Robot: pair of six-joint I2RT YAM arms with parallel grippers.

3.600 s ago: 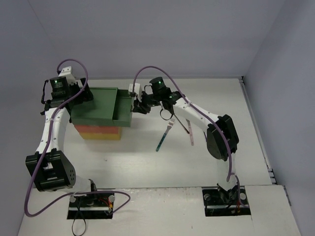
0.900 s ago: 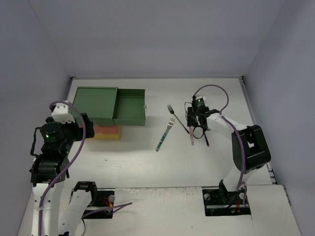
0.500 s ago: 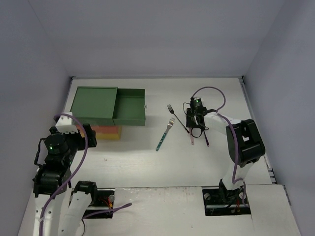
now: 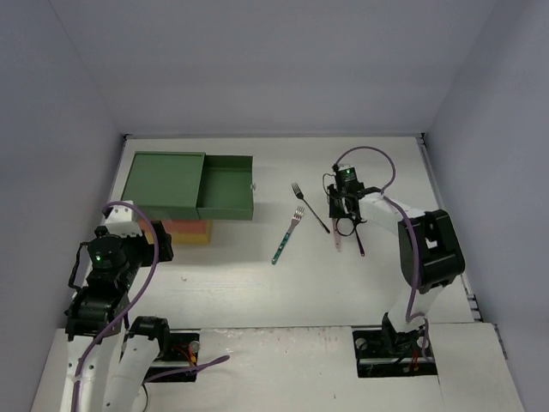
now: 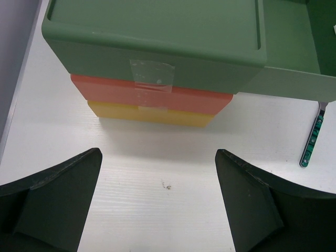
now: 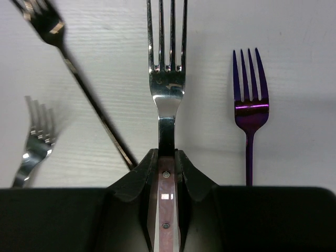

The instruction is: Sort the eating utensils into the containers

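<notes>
The containers are a stacked unit with a green top (image 4: 163, 178), an orange-red drawer (image 5: 152, 96) and a yellow drawer (image 5: 152, 113). Its green drawer (image 4: 226, 199) is pulled open to the right. My right gripper (image 6: 166, 157) is shut on the handle of a pink-handled fork (image 6: 167, 79), right of centre in the top view (image 4: 337, 242). Beside it lie a purple fork (image 6: 250, 113), a dark fork (image 6: 84, 84) and a green-handled fork (image 4: 286, 235). My left gripper (image 5: 157, 155) is open and empty, on the near side of the unit.
The green-handled fork's handle end shows at the right edge of the left wrist view (image 5: 313, 143). The purple fork lies close to the right of the held fork, and the dark fork's handle runs diagonally just to its left. The white table (image 4: 257, 283) has walls on three sides.
My right gripper left the open drawer, moved right to the forks and shut on the pink-handled fork. My left arm drew back from the unit toward the near edge.
</notes>
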